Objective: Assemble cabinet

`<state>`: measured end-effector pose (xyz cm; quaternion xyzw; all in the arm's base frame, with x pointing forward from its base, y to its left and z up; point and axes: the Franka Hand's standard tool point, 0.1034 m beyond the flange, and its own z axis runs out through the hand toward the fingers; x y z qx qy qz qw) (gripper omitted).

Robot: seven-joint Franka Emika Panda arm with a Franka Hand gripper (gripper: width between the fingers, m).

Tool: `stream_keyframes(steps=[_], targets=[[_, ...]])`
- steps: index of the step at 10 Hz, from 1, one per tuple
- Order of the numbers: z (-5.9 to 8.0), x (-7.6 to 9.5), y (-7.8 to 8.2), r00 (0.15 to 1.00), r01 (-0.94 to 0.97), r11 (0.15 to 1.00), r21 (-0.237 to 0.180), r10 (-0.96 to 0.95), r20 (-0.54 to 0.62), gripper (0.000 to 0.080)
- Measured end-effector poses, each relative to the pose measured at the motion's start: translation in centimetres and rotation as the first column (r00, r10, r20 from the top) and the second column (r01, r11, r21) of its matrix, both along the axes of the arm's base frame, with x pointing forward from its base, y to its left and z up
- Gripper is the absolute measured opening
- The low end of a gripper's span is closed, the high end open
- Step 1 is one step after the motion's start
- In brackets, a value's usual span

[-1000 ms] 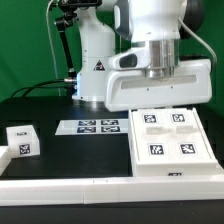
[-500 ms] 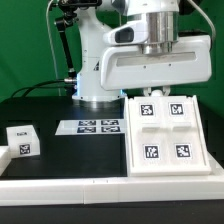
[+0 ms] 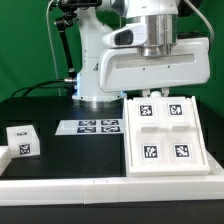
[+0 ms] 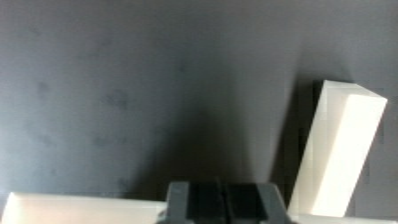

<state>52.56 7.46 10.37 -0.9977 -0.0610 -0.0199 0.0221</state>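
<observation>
In the exterior view the cabinet (image 3: 168, 138) is tilted on the black table (image 3: 45, 108), its far edge raised, toward the exterior view's right, with its tags facing up in four shallow recesses. The arm (image 3: 150, 65) hangs just over the cabinet's far edge, and its fingertips are hidden there. A small cube (image 3: 22, 140) sits well apart toward the left, with the marker board (image 3: 90, 127) between the two.

In the wrist view the gripper (image 4: 226, 197) has its two fingers pressed together with nothing between them. A white bar (image 4: 342, 150), probably one wall of the white fence on the table, stands beside them without touching.

The cabinet looks like stiff, light, smooth plastic, so it should slide easily and could slip from a pinch. The body looks too broad for the jaws. A thin outer wall or rim is the likely place to take hold.
</observation>
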Motion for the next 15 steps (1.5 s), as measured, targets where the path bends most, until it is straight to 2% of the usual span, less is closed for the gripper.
stream_keyframes(steps=[1, 3, 6, 11, 13, 15], targets=[[1.5, 1.1, -0.4, 1.000, -0.013, 1.000, 0.001, 0.013, -0.021, 0.0002], [3.1, 2.9, -1.2, 0.999, -0.006, 1.000, 0.007, 0.007, -0.053, 0.0002], [4.1, 4.1, -0.9, 0.994, -0.004, 1.000, 0.007, 0.005, -0.105, 0.0002], [4.1, 4.0, -0.6, 0.993, 0.000, 1.000, 0.002, 0.000, -0.117, 0.0002], [4.7, 4.2, -0.6, 0.993, -0.001, 1.000, 0.002, 0.001, -0.121, 0.0002], [5.7, 5.0, -1.3, 0.990, -0.005, 1.000, 0.003, 0.005, -0.139, 0.0002]])
